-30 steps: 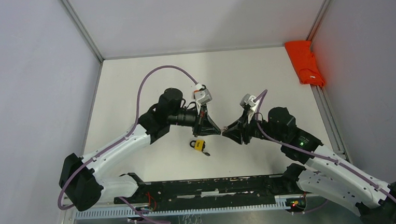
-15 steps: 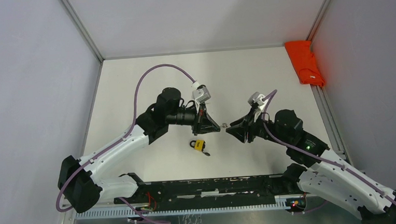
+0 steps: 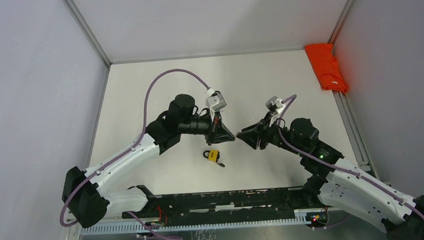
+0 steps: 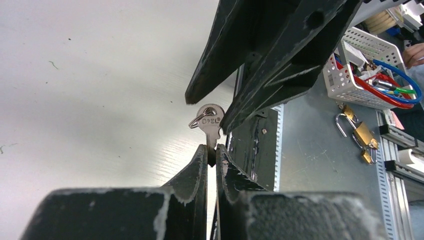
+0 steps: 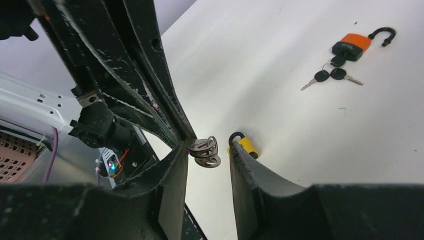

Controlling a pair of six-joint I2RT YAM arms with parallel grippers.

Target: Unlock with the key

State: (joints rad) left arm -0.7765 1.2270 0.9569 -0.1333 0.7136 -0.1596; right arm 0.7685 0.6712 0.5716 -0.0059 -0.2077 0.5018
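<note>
Key (image 4: pixel 210 120) blade hidden in L jaws, padlock (image 5: pixel 246 146) partly behind R jaws

Key (image 4: pixel 210 122): silver, stamped head carrying a ring. Blade clamped in the left end effector (image 4: pixel 211 150), head protruding, clear of the bench (image 3: pixel 157 79). Padlock (image 3: pixel 213 155): yellow body, black shackle, lying flat on the bench.

The key (image 5: pixel 205 153) seen at the parted right gripper (image 5: pixel 208 150)
It is pinched by the left gripper (image 5: pixel 191 140); a yellow padlock (image 5: pixel 246 145) is seen beyond.
</note>
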